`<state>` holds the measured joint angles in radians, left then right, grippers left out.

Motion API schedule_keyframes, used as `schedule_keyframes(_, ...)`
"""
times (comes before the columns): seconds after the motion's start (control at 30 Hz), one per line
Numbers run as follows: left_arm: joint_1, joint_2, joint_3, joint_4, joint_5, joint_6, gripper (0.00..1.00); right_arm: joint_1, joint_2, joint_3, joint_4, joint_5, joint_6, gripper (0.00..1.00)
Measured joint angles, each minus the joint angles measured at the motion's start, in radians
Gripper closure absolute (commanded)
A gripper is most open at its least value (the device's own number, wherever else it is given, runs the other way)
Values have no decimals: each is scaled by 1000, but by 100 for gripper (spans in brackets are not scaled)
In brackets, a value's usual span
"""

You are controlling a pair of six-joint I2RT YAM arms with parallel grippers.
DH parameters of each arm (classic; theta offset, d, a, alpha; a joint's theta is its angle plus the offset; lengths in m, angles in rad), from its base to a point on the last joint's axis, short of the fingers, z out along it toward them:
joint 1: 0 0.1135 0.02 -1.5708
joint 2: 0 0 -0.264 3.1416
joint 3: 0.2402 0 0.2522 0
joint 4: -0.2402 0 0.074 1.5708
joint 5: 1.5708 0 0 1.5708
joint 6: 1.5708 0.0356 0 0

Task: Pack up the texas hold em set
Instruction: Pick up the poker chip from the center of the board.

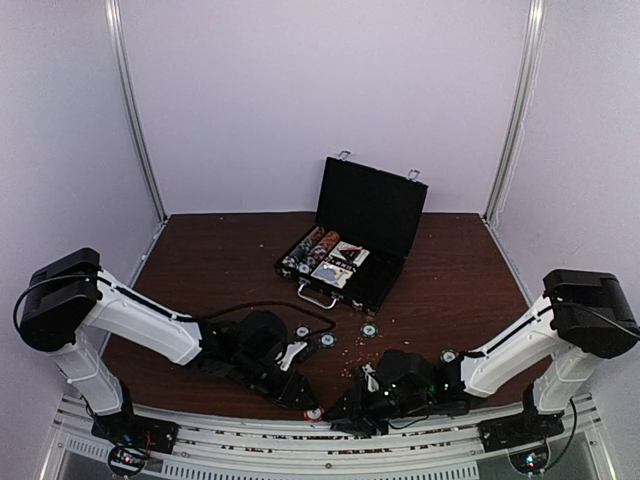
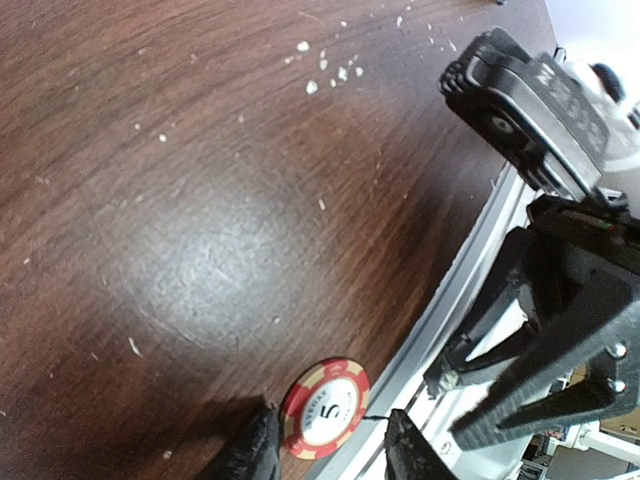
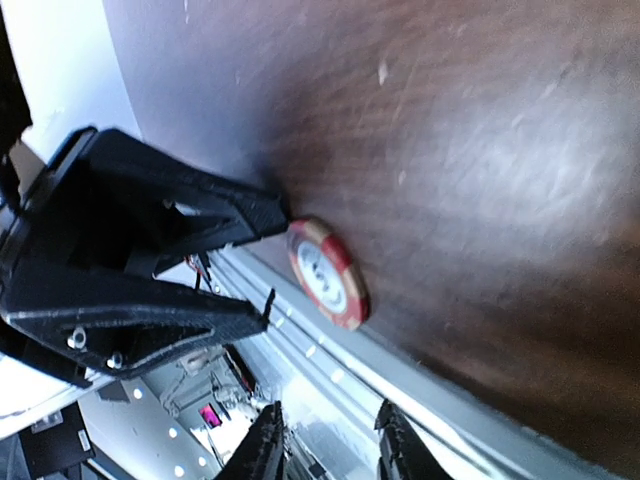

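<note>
at the near edge of the table (image 1: 200,260), right beside the metal rail (image 1: 250,440), a red-and-cream striped chip (image 2: 325,408) marked 5 is seen held up. it is flanked by the fingers (image 2: 252,448) of the left gripper (image 2: 330,412). the jaws are closed on the chip. one finger is seen at the chip's rim and the other across from it, so a grip is shown. the right gripper (image 3: 328,410) is held low just beside the left one and is pointed at the same chip from the other side. its jaws are parted with nothing between them, and the rail is seen beneath. farther in, several loose chips (image 1: 327,340) are scattered on the wood ahead of both arms. behind them, at mid-table, the black case (image 1: 370,215) is stood open with its lid upright. rows of chips (image 1: 308,250) and card decks (image 1: 345,262) are seen inside. pale specks (image 2: 330,70) are strewn over the dark surface.
</note>
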<state>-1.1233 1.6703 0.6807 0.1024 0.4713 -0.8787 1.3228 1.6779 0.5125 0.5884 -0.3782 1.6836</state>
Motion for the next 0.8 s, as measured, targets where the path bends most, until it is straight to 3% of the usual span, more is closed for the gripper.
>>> schedule_keyframes(0.8, 0, 21, 3, 51, -20, -14, 63, 29, 118, 25, 99, 117, 97, 68)
